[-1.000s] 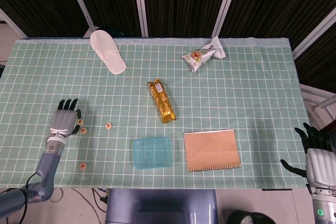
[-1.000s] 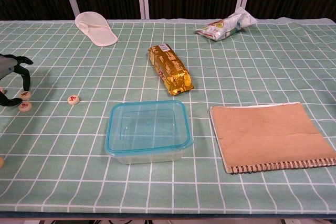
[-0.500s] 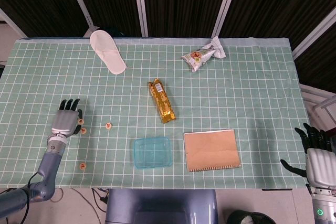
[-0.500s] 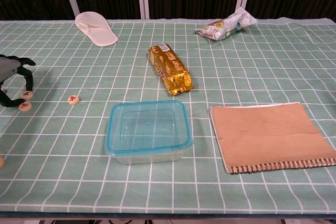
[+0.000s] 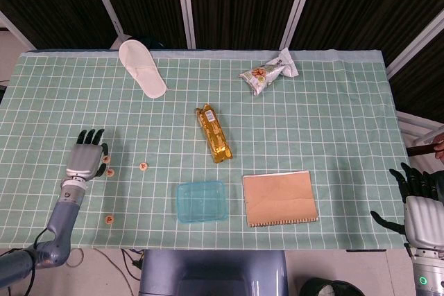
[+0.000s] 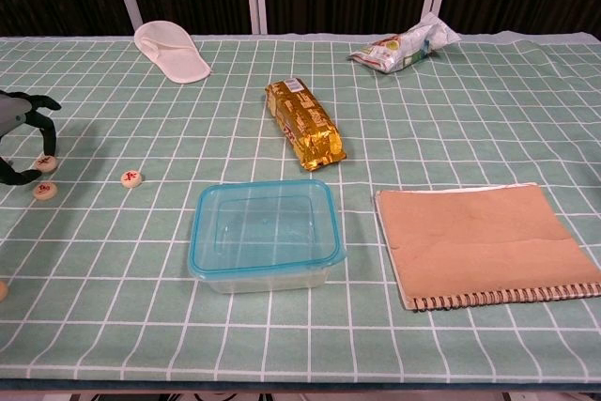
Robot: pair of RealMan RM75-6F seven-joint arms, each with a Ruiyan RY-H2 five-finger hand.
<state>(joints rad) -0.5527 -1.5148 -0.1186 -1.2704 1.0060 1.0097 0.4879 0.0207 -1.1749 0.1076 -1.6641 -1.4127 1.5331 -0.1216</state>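
My left hand hovers near the table's left edge, fingers spread and arched downward, holding a small disc between thumb and finger. One small round wooden disc with red marks is pinched in its fingertips, and a second disc lies right by them. A third disc lies a little to the right. Another disc sits near the front edge. My right hand hangs beyond the table's right edge, fingers apart and empty.
On the green checked cloth are a clear blue-rimmed container, a gold snack pack, a brown spiral notebook, a white slipper and a silver snack bag.
My left hand's fingers have lifted slightly and drawn a little left with the disc they hold. The right hand has not moved.
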